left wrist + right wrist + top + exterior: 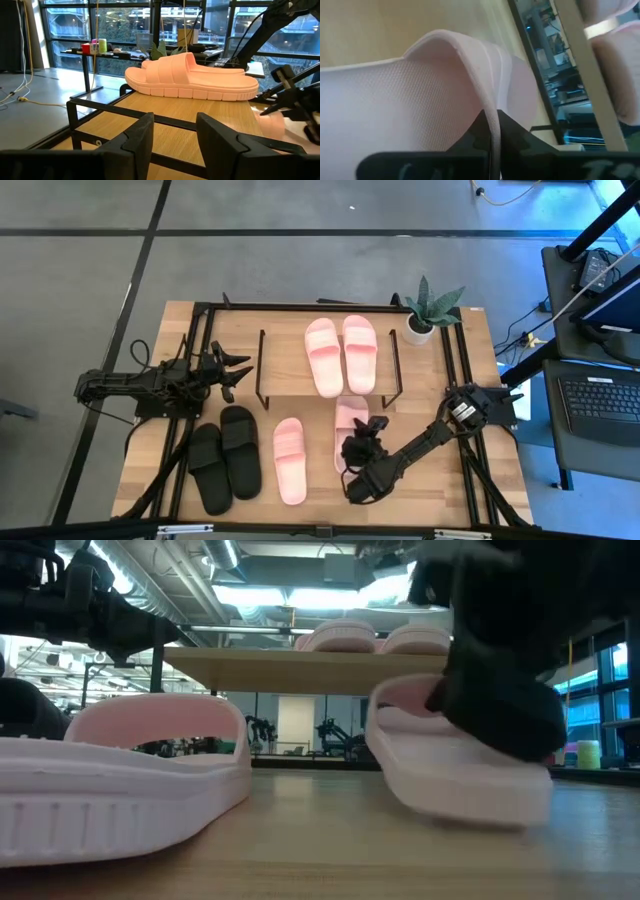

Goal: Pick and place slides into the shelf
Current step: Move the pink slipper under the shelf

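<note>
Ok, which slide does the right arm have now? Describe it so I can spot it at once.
Start at the shelf mid-table with a pink pair on top. In front of it lie two loose pink slides; the right gripper is shut on the strap of the pink slide nearer the right arm. In the low view its toe end is tilted off the table, while the neighbour lies flat.

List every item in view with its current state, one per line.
Pink pair: lying flat on the shelf top.
Pink slide: pinched at its strap by the right gripper, tilted.
Other pink slide: flat on the table.
Black pair: flat on the table.
Left gripper: open, empty, beside the shelf.
</note>
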